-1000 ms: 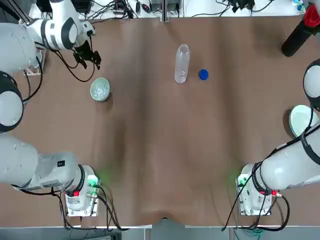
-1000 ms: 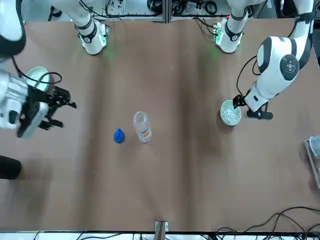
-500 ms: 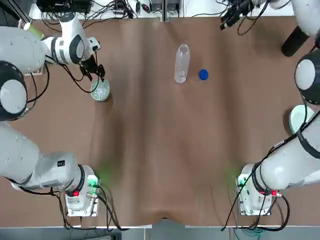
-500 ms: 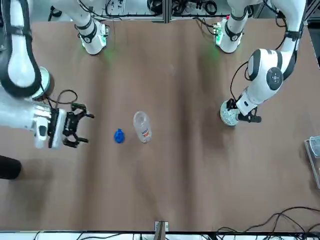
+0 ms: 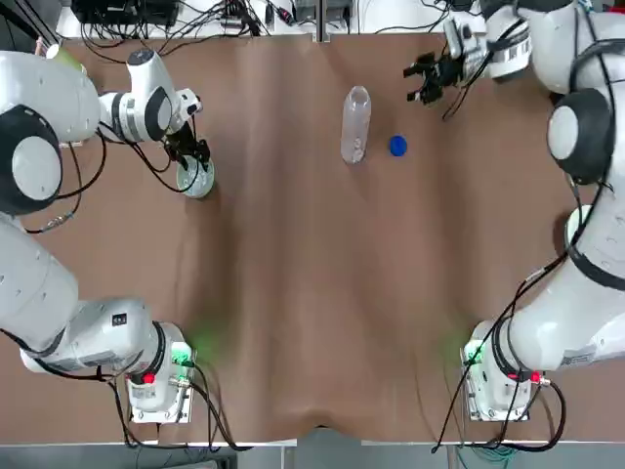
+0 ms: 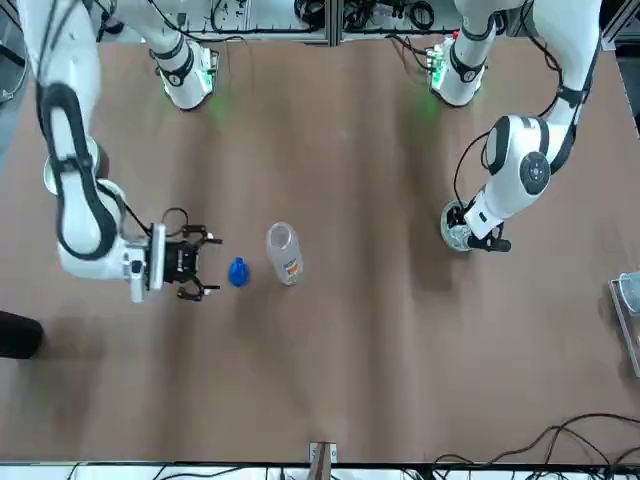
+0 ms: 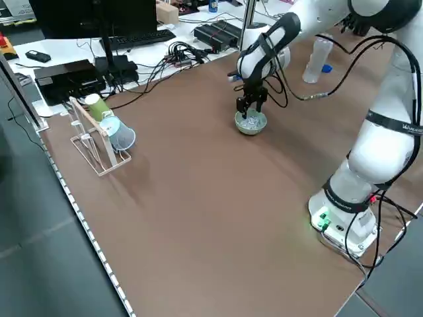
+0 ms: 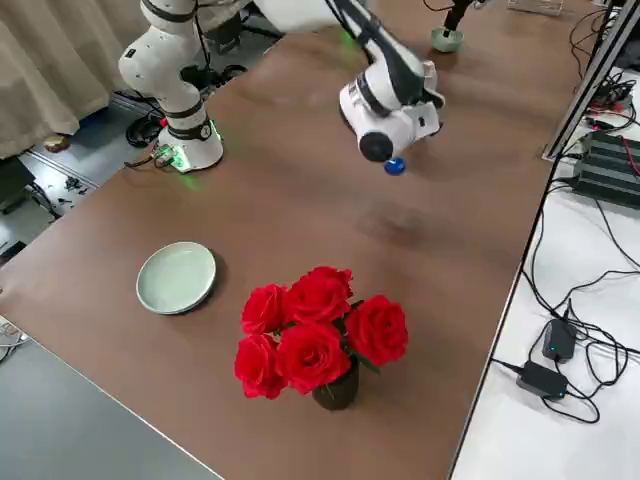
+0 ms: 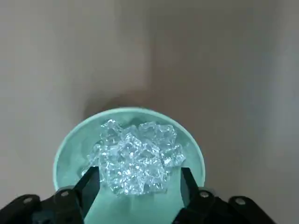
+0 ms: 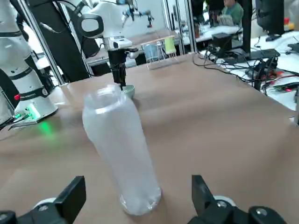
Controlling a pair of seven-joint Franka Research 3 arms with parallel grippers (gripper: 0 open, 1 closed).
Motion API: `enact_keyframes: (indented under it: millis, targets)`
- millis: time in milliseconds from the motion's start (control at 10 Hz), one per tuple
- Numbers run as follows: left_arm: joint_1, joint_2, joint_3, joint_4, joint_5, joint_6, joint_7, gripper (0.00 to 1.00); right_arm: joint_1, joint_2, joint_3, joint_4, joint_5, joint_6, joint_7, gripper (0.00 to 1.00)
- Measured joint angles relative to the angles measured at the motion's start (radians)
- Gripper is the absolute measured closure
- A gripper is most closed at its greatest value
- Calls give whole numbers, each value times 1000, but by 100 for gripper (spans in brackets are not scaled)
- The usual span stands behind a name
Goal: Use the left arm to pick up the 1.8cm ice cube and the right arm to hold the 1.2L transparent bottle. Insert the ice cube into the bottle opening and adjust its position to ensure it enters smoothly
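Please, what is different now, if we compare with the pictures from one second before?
The right gripper has moved left over the table, toward the bottle. The left gripper has come over the bowl. Nothing was grasped or released. The bottle, the blue cap and the bowl stayed in place.

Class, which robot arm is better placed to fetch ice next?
Probably the left: its black two-finger gripper is open above the pale green round bowl of clear ice cubes; the right black gripper faces the bottle.
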Motion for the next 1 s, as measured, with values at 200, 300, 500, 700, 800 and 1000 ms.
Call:
enact_keyframes:
  millis: [200,300,500,700,800,1000]
  targets:
    - [0,9,0,-1,0,3,0,27,8,88,26,-3,98,-24,-168,0]
    - [0,9,0,-2,0,3,0,28,13,111,48,-3,124,-25,-225,0]
    - [2,9,1,-5,0,3,0,30,19,137,91,-4,159,-25,-289,0]
    - [6,9,2,-9,0,3,0,33,30,163,114,-4,194,-25,-336,0]
    - [12,9,2,-10,0,3,0,35,39,172,117,-3,204,-25,-343,0]
    - [15,9,2,-11,0,3,0,48,53,190,120,-3,249,-29,-374,0]
